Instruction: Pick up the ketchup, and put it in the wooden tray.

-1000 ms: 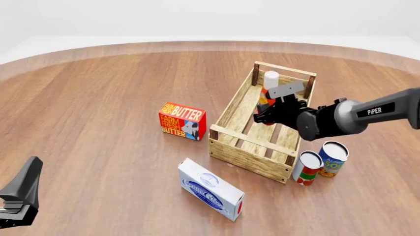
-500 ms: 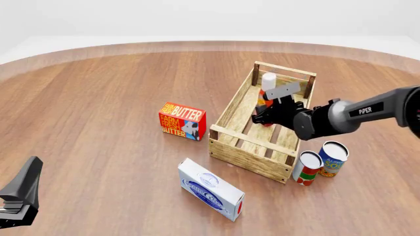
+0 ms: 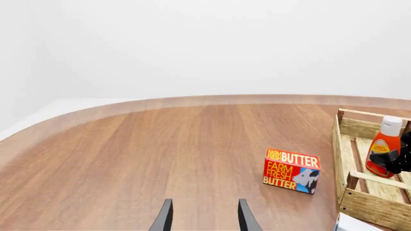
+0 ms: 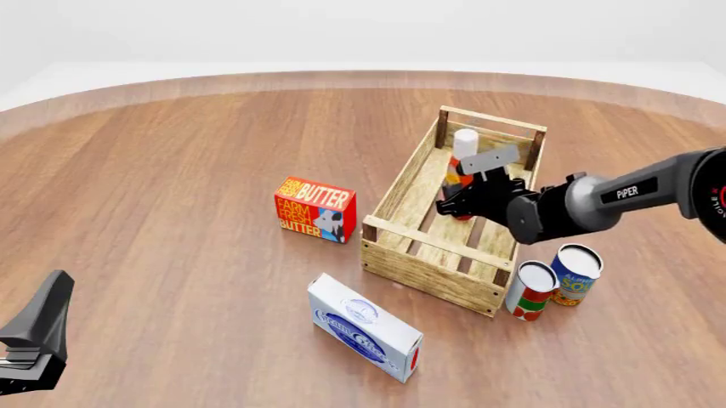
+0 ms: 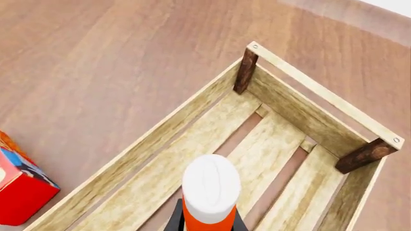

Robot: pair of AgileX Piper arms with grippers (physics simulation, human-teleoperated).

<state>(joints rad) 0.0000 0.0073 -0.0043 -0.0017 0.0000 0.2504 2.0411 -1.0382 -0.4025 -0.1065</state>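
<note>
The ketchup [image 4: 460, 163], an orange-red bottle with a white cap, stands upright inside the far half of the wooden tray [image 4: 434, 235]. My right gripper [image 4: 458, 197] is shut on its lower body. In the right wrist view the white cap of the ketchup [image 5: 211, 185] sits between the dark fingers [image 5: 178, 219], above the tray's slats [image 5: 289, 113]. The left wrist view shows the ketchup [image 3: 383, 153] low in the tray [image 3: 359, 202]. I cannot tell whether its base touches the slats. My left gripper [image 3: 204, 219] is open and empty, far off at the near left [image 4: 34, 336].
A red butter box [image 4: 315, 210] stands left of the tray. A white box [image 4: 365, 327] lies in front of the tray's near end. Two cans, a red-and-white one [image 4: 530, 291] and a blue one [image 4: 575, 274], stand by the tray's near right corner, under the right arm.
My right gripper has moved slightly left and down with the ketchup, lower into the tray. The left arm has not moved.
</note>
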